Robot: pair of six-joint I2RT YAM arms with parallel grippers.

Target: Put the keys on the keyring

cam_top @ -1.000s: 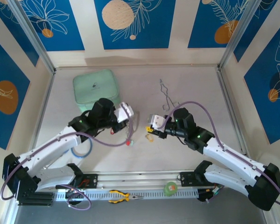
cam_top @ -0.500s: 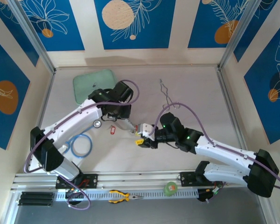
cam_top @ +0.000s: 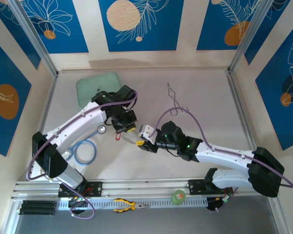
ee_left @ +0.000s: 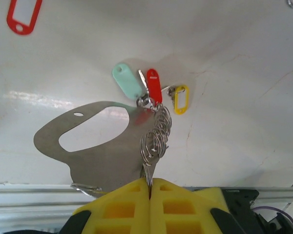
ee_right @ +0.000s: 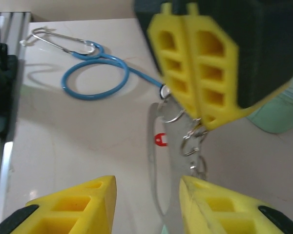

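We judge the threading half done: the left hand [ee_left: 150, 187], pinched shut on the ring chain [ee_left: 156, 136], dangles the keys [ee_left: 154, 90] and the keyring [ee_left: 53, 141] over the tabletop [ee_left: 234, 73], while the right hand [ee_right: 146, 183] gapes empty just beside, due next to steady that loop, whose joint with the chain we cannot see inside the grip.

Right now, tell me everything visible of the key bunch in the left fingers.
The key bunch hangs from the shut left fingers, which pinch the top of a chain of small silver wire rings. At its far end, tiny metal keys carry three glossy plastic tags, fanned out: pale green, red, yellow. The chain overlaps the flat grey keyring; whether they are joined, or the tags touch the table, I cannot tell.
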